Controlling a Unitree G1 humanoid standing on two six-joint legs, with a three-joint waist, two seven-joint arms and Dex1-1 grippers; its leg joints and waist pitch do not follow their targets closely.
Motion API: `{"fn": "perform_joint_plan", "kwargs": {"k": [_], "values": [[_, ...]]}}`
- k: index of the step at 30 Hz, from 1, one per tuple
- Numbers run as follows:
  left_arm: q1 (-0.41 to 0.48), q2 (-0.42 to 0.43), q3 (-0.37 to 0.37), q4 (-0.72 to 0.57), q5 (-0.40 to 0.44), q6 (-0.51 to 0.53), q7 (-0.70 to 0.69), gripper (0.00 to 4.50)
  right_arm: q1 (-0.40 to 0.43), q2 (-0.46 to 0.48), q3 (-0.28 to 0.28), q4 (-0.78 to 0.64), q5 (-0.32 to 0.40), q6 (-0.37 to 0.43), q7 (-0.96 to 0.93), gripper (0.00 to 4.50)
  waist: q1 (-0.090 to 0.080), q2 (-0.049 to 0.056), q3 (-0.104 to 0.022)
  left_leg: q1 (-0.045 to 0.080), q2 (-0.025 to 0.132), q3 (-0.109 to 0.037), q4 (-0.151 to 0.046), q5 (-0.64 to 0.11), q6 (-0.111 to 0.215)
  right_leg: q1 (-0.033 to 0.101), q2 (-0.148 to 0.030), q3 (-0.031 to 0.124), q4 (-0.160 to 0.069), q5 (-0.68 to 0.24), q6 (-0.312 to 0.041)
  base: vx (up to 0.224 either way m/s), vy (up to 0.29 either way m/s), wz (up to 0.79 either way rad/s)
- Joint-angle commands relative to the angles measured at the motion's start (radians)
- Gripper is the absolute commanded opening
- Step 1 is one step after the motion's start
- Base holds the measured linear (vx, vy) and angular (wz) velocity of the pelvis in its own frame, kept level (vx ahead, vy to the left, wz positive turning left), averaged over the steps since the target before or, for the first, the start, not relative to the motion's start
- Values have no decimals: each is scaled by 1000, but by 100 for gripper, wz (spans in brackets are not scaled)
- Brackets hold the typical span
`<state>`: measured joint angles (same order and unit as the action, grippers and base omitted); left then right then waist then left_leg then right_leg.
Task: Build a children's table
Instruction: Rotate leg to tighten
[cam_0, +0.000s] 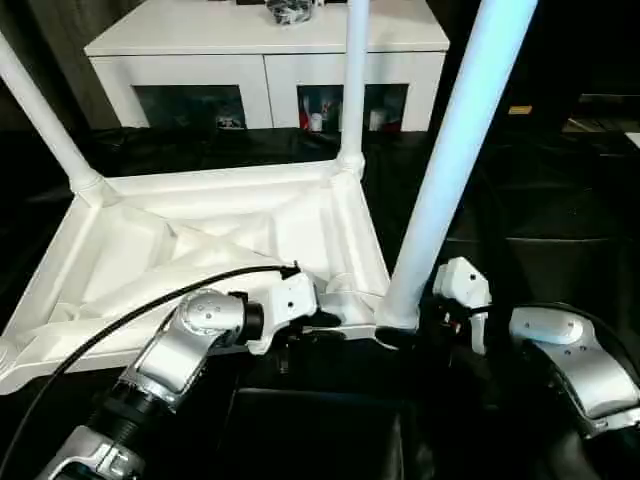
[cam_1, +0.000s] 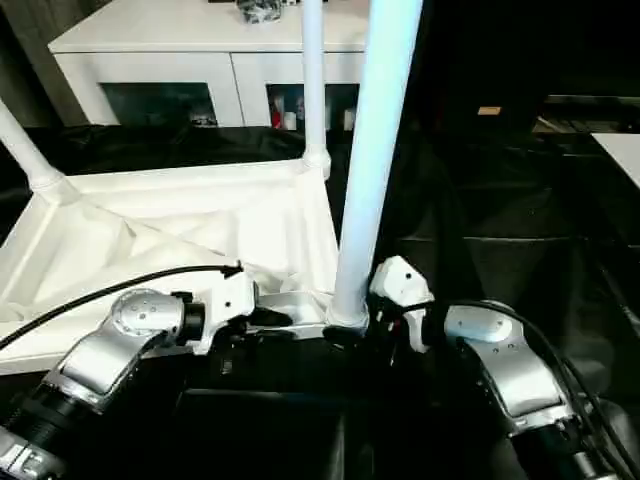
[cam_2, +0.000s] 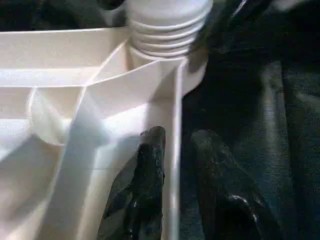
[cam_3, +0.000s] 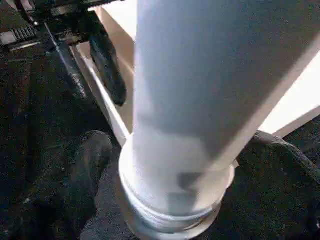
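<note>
At left of frame the upturned tabletop (cam_0: 230, 250) lies with three legs rising, the nearest leg (cam_0: 455, 160) cut off at the top edge. The left gripper (cam_2: 175, 190) straddles the tabletop's near rim, fingers slightly apart; the right gripper (cam_3: 170, 165) is spread wide around that leg's base. A white cabinet (cam_0: 270, 60) stands behind, upper frame.

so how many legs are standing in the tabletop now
3: one leg in the near corner between the end effectors, one leg at the far corner, one leg at the far left corner. The fourth corner's socket is out of frame.
</note>
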<state>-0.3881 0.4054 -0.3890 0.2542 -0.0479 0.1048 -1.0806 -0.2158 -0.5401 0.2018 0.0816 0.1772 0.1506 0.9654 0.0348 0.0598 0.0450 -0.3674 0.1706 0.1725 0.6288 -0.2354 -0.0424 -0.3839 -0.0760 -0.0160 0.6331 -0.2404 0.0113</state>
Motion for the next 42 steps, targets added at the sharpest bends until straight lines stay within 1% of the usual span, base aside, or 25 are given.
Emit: {"fn": "perform_joint_plan", "kwargs": {"k": [1,3,5,7,8,10,11,13,14,15,17,18,19,21,23,25,27,29,31,35,37,38,39,41,42], "values": [[-3,8,12,5,-16,13,-17,107,6,-2,-5,-18,-9,-5,-6,450,3,-14,-55,7,54,-18,-74,-5,138,47,-59,28,-55,152,-326,0,0,0],[-4,11,13,7,-21,28,-19,107,6,-2,-5,-16,-10,-7,-8,450,3,-13,-57,6,53,-18,-72,3,140,48,-59,28,-53,177,-330,0,0,0],[-8,28,3,21,-16,53,-41,107,4,0,-4,-12,-11,-9,-9,450,3,-15,-57,5,52,-18,-72,11,143,49,-59,28,-52,185,-331,0,0,0],[-11,32,0,35,-8,47,-42,107,2,1,-4,-9,-12,-10,-9,450,2,-15,-57,5,51,-17,-72,5,144,48,-59,28,-53,176,-329,0,0,0],[-12,31,3,44,-9,45,-43,107,2,1,-4,-9,-12,-11,-9,450,2,-13,-56,6,52,-17,-73,-2,141,49,-60,28,-55,167,-330,0,0,0],[-19,21,15,69,-20,36,-49,107,2,1,-4,-6,-12,-14,-9,450,2,-14,-54,6,52,-17,-75,-18,134,48,-59,28,-57,145,-329,0,0,0],[-27,8,27,99,-42,35,-65,79,1,1,-4,-4,-12,-14,-8,450,1,-17,-53,6,52,-16,-76,-28,129,48,-59,28,-59,134,-329,0,0,0],[-35,2,29,124,-44,21,-70,79,0,2,-3,-2,-13,-15,-7,450,3,-15,-53,8,51,-16,-76,-31,126,47,-59,29,-59,126,-330,0,0,0],[-46,-2,27,157,-43,15,-78,59,-3,2,-2,-1,-13,-15,-6,450,3,-15,-53,9,51,-15,-76,-34,122,46,-59,29,-59,122,-328,0,0,0],[-51,-1,24,168,-41,12,-81,59,-4,3,-1,-1,-13,-15,-6,450,2,-15,-52,8,51,-16,-77,-37,122,46,-59,29,-60,122,-326,0,0,0],[-63,4,18,189,-29,8,-81,30,-7,3,-2,0,-11,-16,-5,450,3,-15,-52,7,53,-17,-79,-44,120,48,-62,30,-61,115,-322,0,0,0],[-67,7,17,195,-30,9,-91,30,-8,3,-2,1,-10,-15,-5,450,2,-17,-51,7,53,-16,-80,-52,117,47,-61,30,-63,104,-320,0,0,0],[-69,10,15,196,-31,11,-101,13,-9,3,-2,1,-10,-16,-5,450,2,-16,-50,8,53,-16,-80,-57,115,46,-61,30,-63,95,-320,0,0,0],[-70,15,9,197,-27,11,-111,5,-11,4,-2,3,-10,-17,-5,450,2,-17,-49,8,54,-16,-83,-78,106,46,-62,30,-67,63,-316,0,0,0],[-70,29,-10,202,-6,4,-127,5,-16,6,-2,10,-11,-20,-5,450,0,-16,-49,5,53,-18,-84,-74,102,48,-63,30,-66,58,-310,0,0,0],[-70,38,-25,211,18,-10,-129,5,-21,9,-2,15,-12,-20,-5,450,-3,-16,-50,5,53,-19,-84,-67,101,48,-62,30,-65,67,-310,0,0,0],[-72,39,-30,222,26,-17,-127,5,-24,12,-2,18,-13,-22,-4,450,-2,-17,-51,7,53,-17,-81,-44,112,46,-61,30,-62,108,-315,0,0,0],[-73,33,-28,230,25,-23,-123,5,-25,14,-2,20,-13,-22,-4,450,-1,-17,-51,7,53,-16,-81,-37,119,46,-62,30,-62,123,-319,0,0,0],[-72,35,-33,229,28,-19,-128,5,-24,14,-2,18,-13,-22,-4,450,0,-18,-50,6,54,-16,-82,-45,118,46,-62,30,-62,114,-319,0,0,0],[-69,50,-60,230,53,-23,-144,5,-31,16,-1,25,-14,-22,-2,450,-2,-18,-45,8,56,-17,-89,-91,97,44,-63,31,-70,42,-312,0,0,0],[-66,42,-46,226,46,-22,-123,5,-32,17,-2,27,-14,-23,-2,450,-3,-17,-45,9,56,-16,-89,-94,90,44,-63,32,-71,38,-311,0,0,0],[-68,37,-40,228,41,-23,-114,28,-32,17,-2,28,-15,-24,-3,450,-3,-18,-45,8,55,-16,-89,-93,89,44,-63,32,-71,40,-310,0,0,0],[-69,34,-37,230,36,-18,-115,28,-32,18,-2,28,-15,-24,-3,450,-2,-19,-45,8,55,-16,-89,-93,88,44,-63,32,-71,39,-310,0,0,0],[-74,32,-34,237,36,-21,-109,54,-31,19,-2,26,-16,-24,-3,450,-3,-18,-45,8,55,-16,-90,-94,88,43,-61,32,-72,40,-307,0,0,0],[-75,33,-34,239,37,-24,-106,57,-31,19,-2,26,-16,-24,-2,450,-3,-19,-45,8,55,-16,-90,-94,88,44,-62,32,-71,41,-306,0,0,0]]}}
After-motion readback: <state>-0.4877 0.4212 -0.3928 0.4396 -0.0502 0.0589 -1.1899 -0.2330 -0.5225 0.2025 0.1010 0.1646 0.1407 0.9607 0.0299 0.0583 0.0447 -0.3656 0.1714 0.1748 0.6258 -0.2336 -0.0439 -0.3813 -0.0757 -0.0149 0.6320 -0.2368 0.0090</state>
